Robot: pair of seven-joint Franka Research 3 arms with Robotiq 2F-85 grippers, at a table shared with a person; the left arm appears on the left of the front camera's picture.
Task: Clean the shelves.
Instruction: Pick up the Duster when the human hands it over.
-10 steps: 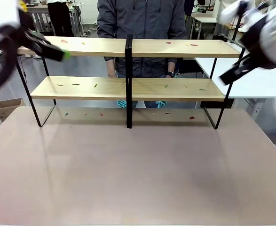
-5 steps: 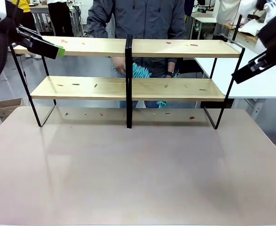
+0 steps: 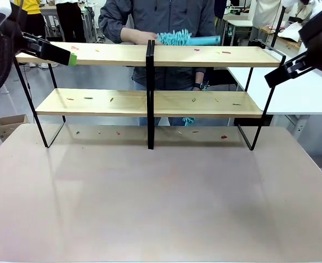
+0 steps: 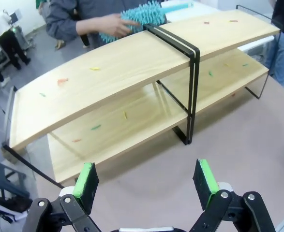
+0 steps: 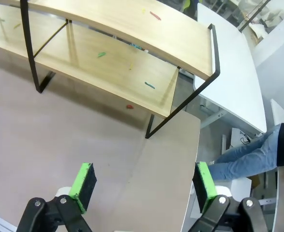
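Observation:
The shelves [image 3: 111, 55] stand across the far half of the table, two light-wood boards in a black frame with a central upright [image 3: 150, 93]. Small red, green and orange scraps [image 3: 225, 52] lie on both boards. Behind the shelves a person's hand [image 3: 141, 36] holds a teal duster [image 3: 174, 38] on the upper board next to the upright. My left gripper [image 3: 62, 55] hovers open off the upper board's left end. My right gripper [image 3: 276, 76] hangs open off the right end. In the left wrist view the shelves [image 4: 108, 72], the duster [image 4: 142, 14] and open green pads [image 4: 88, 181] show. In the right wrist view the pads [image 5: 203, 186] are apart above the table by the shelves [image 5: 122, 24].
A few scraps [image 3: 223, 136] lie on the brown table [image 3: 161, 197] under the shelves. A teal tuft [image 3: 188, 120] shows below the lower board. A white table [image 3: 309, 93] stands at the right, a cardboard box [image 3: 10, 125] on the floor at the left.
The person's hand has raised the teal duster from behind the lower board to the upper board. My left gripper stayed in place and my right gripper pulled back up and to the right.

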